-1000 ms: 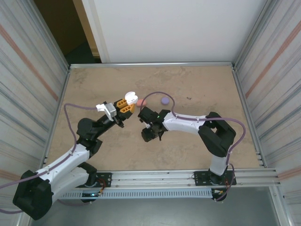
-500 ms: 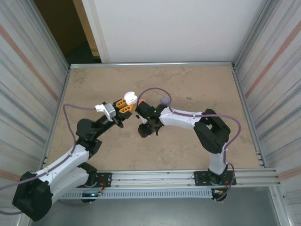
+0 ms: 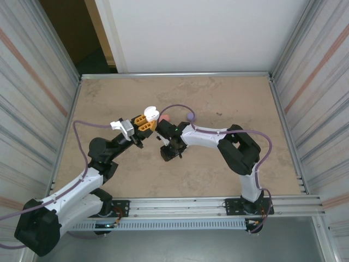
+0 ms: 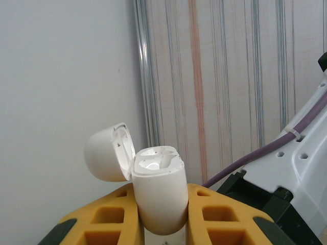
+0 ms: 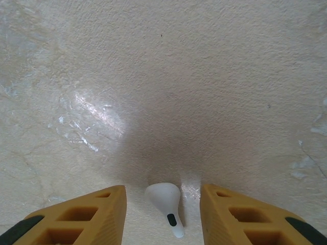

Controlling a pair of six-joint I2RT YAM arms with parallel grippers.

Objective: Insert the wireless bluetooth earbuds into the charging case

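The two arms are bolted at the near edge of the desk (image 3: 218, 174) and both reach toward its middle. The right arm bends back to the left, and its wrist camera looks straight down at the desk. There the right hand (image 5: 162, 187) stands partly open, one yellow finger (image 5: 76, 217) on each side of a white earbud (image 5: 164, 199). The earbud lies flat on the desk with its rounded head away from the camera and its stem, which bears a small dark mark, pointing back toward it. A gap shows on both sides, so neither finger touches it and the hand holds nothing.

Just beyond and to the left, the left hand (image 3: 145, 123) is closed on a white charging case (image 4: 159, 196), pinched upright between its yellow fingers and lifted off the desk. The lid (image 4: 104, 153) is hinged open to the left and the top of the case is open; I cannot tell whether anything sits inside.

A little farther back, a small pink thing (image 3: 165, 118) and a small purple rounded thing (image 3: 190, 116) rest on the desk, apart from each other.
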